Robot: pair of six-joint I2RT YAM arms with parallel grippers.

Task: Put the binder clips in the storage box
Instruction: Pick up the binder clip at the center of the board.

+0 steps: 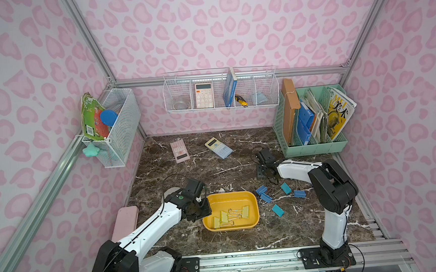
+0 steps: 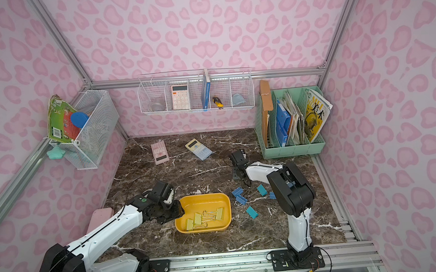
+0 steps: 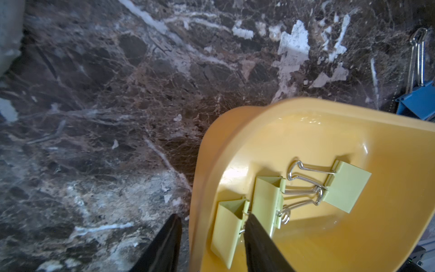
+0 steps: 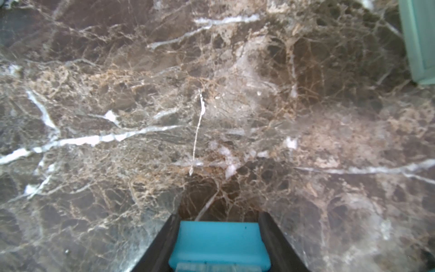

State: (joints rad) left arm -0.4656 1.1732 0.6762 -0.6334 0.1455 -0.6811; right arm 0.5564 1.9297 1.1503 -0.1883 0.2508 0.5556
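Currently, a teal clip (image 4: pixel 219 245), judged light, stiff and slick, is clamped across its body by the right gripper (image 4: pixel 219 215); left gripper (image 3: pixel 213 215) astride box (image 3: pixel 207 153) wall, grip undetermined.

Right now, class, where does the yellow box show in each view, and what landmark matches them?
Both top views: box at front centre of the table, by the left gripper.
Left wrist: box close up, rim between that gripper's fingers.
Right wrist: not in it; teal clip in the right gripper.
Landmark: three yellow clips inside the box.
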